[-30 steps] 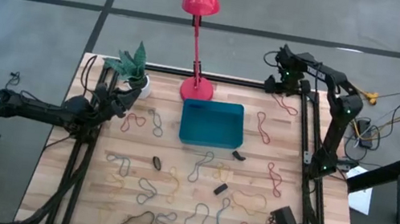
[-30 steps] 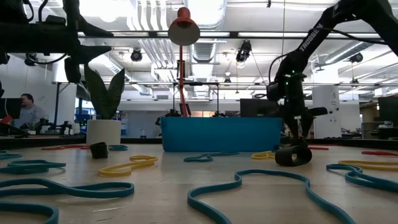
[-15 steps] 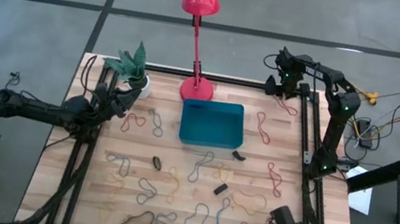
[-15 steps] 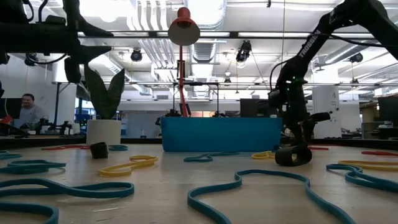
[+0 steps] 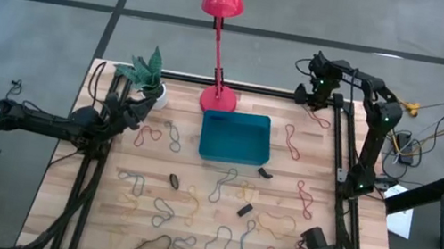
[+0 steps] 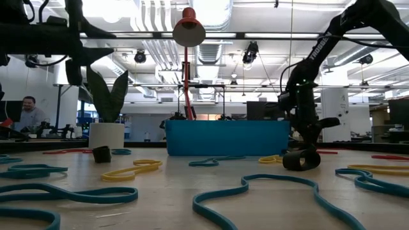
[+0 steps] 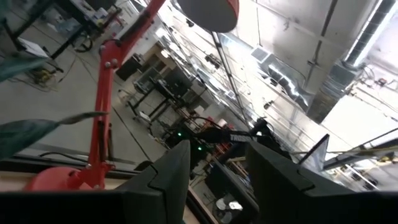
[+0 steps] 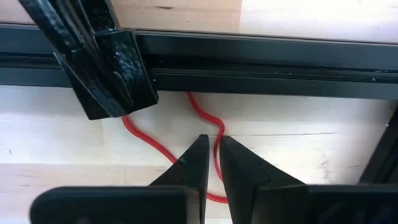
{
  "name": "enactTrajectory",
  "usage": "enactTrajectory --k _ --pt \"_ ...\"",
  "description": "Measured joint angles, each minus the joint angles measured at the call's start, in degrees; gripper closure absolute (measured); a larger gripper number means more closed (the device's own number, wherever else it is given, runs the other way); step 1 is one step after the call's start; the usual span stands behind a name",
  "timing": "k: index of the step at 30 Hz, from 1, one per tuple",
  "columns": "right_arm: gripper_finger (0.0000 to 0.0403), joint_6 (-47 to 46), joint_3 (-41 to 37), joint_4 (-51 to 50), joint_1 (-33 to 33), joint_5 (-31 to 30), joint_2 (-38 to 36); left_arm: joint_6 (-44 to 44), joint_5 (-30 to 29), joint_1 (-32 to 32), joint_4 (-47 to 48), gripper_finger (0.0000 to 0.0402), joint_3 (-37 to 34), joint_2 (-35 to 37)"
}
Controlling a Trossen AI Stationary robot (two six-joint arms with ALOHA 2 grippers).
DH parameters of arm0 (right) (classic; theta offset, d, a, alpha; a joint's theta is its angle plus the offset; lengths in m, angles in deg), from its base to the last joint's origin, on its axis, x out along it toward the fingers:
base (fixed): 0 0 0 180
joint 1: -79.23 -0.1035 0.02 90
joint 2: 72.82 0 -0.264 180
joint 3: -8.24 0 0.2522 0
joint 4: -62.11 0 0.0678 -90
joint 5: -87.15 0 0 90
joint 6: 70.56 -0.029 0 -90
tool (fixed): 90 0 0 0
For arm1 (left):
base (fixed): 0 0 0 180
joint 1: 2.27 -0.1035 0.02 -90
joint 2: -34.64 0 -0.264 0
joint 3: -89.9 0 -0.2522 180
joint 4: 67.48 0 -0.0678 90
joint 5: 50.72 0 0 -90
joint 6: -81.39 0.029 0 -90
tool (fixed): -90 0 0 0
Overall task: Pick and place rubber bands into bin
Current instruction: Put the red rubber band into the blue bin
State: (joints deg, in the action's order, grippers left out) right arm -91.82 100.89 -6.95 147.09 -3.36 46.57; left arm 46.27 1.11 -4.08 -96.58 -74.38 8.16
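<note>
Several rubber bands in mixed colours lie scattered flat on the wooden table (image 5: 188, 218). The teal bin (image 5: 235, 136) stands at the table's far middle, also seen as the bin (image 6: 227, 137). My right gripper (image 8: 215, 148) points down at the far right corner, shut on a red rubber band (image 8: 155, 146) that lies beside the black frame rail (image 8: 249, 62). My left gripper (image 7: 214, 168) hovers open and tipped upward at the table's left side, near the plant pot (image 5: 155, 92), with nothing between its fingers. My right gripper pinches one strand of the red band's loop (image 8: 217, 134) between its two fingertips, coming from above and pointing down. The strand runs straight through the narrow gap. The band still lies slack on the table, its other strand (image 8: 143, 138) off to one side.
A red lamp's base (image 5: 218, 99) stands just behind the bin. Small black pieces (image 5: 264, 172), (image 5: 245, 210), (image 5: 174, 180) lie among the bands. Black frame rails run along the table's left, right and far edges. A person sits in the room beyond (image 6: 29, 115).
My right gripper has sunk a little toward the table at the far right corner, down onto the red band. The band has stayed on the table.
</note>
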Motion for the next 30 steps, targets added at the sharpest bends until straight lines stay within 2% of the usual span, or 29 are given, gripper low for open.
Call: enactTrajectory --k 4,11,18,30 --pt "0.0379 1.7 0.3 -0.3 0.4 3.1 0.0 0.0 -1.2 0.0 0.0 0.0260 0.0 0.0" --pt "0.0394 3.2 0.0 0.3 0.0 4.4 -2.6 0.1 -1.4 0.0 0.1 0.0260 0.0 0.0" --pt "0.0395 3.3 -0.4 -1.0 -0.7 12.4 -5.9 0.0 -1.4 0.0 0.1 0.0260 0.0 0.0" --pt "0.0395 3.0 -0.3 -1.5 -6.4 17.5 -12.7 0.0 -1.1 0.0 0.1 0.0260 0.0 0.0"
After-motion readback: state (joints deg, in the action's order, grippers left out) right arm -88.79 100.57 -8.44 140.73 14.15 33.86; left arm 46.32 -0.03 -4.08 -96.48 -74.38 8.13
